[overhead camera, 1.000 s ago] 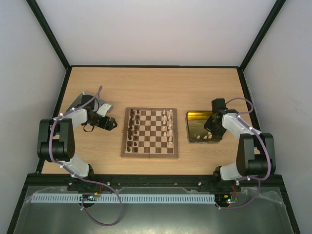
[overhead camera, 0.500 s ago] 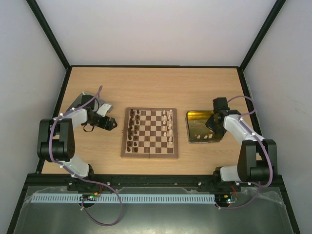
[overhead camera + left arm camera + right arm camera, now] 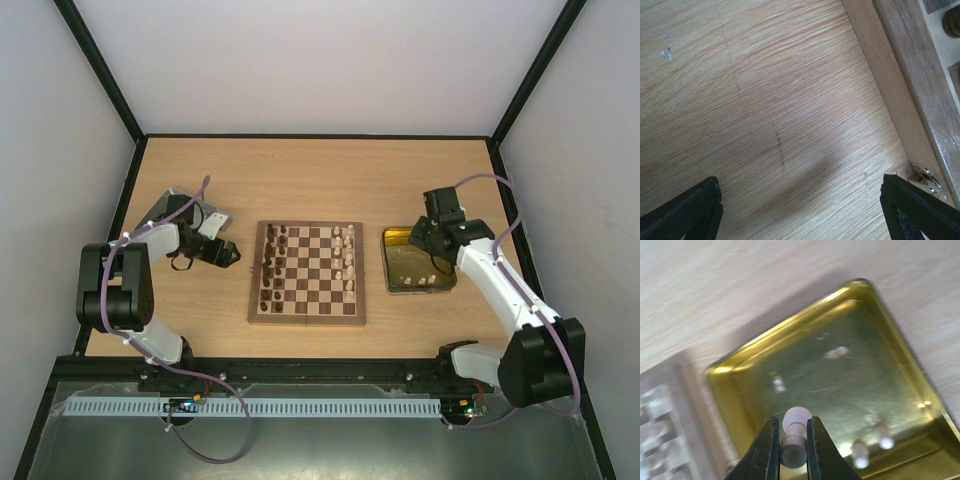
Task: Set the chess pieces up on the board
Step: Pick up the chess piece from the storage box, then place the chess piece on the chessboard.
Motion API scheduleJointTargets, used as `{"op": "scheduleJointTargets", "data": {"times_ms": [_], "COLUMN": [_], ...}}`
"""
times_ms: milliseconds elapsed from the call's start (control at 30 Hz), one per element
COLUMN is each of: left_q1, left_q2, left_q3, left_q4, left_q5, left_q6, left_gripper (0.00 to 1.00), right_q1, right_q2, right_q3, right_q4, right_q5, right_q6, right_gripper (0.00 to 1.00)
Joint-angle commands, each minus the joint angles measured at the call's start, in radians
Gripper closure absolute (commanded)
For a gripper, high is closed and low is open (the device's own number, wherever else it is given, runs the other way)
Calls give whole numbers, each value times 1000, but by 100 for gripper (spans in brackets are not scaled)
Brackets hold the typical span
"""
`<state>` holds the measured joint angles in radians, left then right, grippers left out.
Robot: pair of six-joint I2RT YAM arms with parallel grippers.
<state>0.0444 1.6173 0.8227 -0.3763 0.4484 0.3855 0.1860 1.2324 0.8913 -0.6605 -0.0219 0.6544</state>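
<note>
Right wrist: our right gripper [image 3: 791, 421] pinches a cream piece [image 3: 794, 437] above the tray [image 3: 840, 370]; our left gripper [image 3: 799, 182] hangs spread, just left of the board [image 3: 900, 90].

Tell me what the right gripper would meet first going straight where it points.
Probably the bare floor of the gold tray; the cream chess piece in the right gripper would touch first. Depth unclear.

Lift-off: right gripper [image 3: 424, 238] rises over the tray

Low above the shiny gold square tin tray [image 3: 398, 255] a second ago, it has climbed toward the far-left corner, a small cream-coloured turned wooden chess piece [image 3: 796, 421] pinched between its fingers.
</note>
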Motion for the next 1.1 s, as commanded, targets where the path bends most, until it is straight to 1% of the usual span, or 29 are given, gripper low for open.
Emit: {"op": "scheduleJointTargets", "data": {"times_ms": [0, 100, 267, 467, 567, 800, 1067], "left_q1": [2, 2, 2, 2, 2, 2, 2], "left_q2": [-8, -7, -5, -5, -8, -5, -4], "left_q3": [1, 1, 0, 0, -1, 1, 1], "left_q4": [-19, -19, -17, -15, -16, -16, -16], "left_q5": [10, 9, 0, -9, -13, -11, -11], "left_q6": [11, 10, 10, 9, 8, 7, 7], "left_gripper": [13, 13, 13, 13, 13, 14, 13], "right_q1": [112, 219, 441, 643, 725, 824, 835], "right_q2": [-52, -64, -39, 23, 65, 142, 138], "right_q3": [62, 76, 101, 101, 96, 106, 83], "right_q4": [-111, -157, -216, -206, -197, -185, -157], "right_q5": [23, 39, 88, 80, 77, 68, 33], "right_q6": [20, 40, 89, 151, 173, 196, 214], "right_gripper": [98, 98, 98, 98, 98, 98, 98]}}
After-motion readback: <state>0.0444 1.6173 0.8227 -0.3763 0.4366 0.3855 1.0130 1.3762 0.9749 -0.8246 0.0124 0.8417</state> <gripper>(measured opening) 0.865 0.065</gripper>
